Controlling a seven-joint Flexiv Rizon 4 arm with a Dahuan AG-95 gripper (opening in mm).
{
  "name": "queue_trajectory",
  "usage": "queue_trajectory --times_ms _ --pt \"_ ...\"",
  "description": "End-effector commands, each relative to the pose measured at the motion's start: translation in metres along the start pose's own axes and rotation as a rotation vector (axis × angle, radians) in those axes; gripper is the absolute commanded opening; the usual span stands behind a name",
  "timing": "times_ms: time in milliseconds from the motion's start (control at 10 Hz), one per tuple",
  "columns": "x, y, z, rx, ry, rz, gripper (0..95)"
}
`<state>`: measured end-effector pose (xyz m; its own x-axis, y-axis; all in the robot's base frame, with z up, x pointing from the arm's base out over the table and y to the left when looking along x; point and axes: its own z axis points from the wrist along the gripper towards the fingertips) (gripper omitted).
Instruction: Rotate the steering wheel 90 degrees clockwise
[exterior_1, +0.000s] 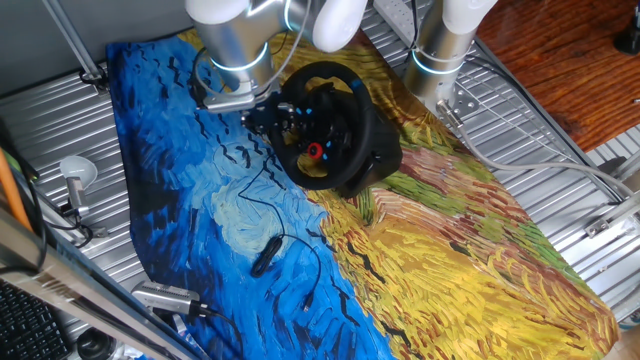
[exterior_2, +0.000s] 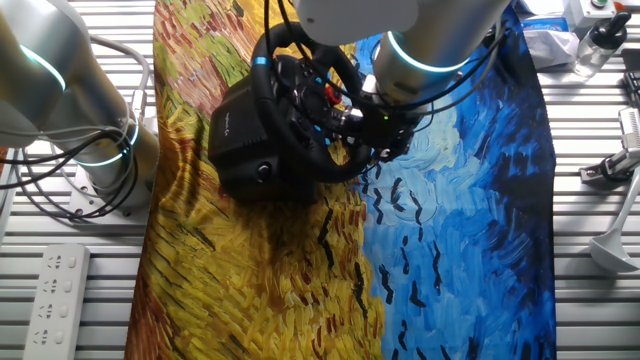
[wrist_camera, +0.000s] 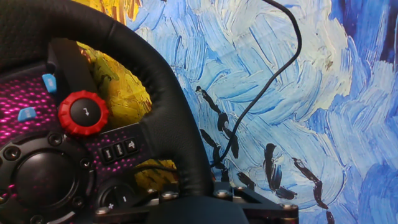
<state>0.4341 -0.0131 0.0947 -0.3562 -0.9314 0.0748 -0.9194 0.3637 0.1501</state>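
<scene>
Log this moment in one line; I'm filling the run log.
object: black round-rimmed steering wheel on painted cloth | gripper: at rim, astride it | grip: unclear | red knob: visible

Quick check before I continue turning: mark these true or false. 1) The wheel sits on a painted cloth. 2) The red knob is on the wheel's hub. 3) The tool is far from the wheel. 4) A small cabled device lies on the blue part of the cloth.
1) True: the steering wheel rests on the painted cloth.
2) True: the red knob sits on the hub.
3) False: the tool is at the rim.
4) True: the small cabled device lies there.
</scene>
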Motion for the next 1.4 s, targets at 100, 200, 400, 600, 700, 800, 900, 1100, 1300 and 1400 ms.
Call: queue_trajectory --times_ms 100,200,400,600,700,800,900,1100,1300,1400 --pt "0.0006 0.0 -0.0002 -0.014 0.007 0.008 0.0" --pt "0.0008 0.0 -0.0003 -0.016 0.007 0.011 0.0" --pt "0.0012 0.0 -0.0004 -0.029 0.012 0.021 0.0" --pt "0.0013 0.0 -0.0005 -0.031 0.012 0.024 0.0" --pt "0.0017 0.0 -0.0007 -0.037 0.015 0.028 0.0" --pt "0.0027 0.0002 -0.0008 -0.046 0.019 0.029 0.0" --pt "0.003 0.0001 -0.001 -0.048 0.019 0.029 0.0" --pt "0.0034 0.0004 -0.0009 -0.054 0.023 0.037 0.0" --pt "0.0043 0.0006 -0.001 -0.06 0.026 0.048 0.0" --pt "0.0048 0.0005 -0.0012 -0.066 0.03 0.054 0.0"
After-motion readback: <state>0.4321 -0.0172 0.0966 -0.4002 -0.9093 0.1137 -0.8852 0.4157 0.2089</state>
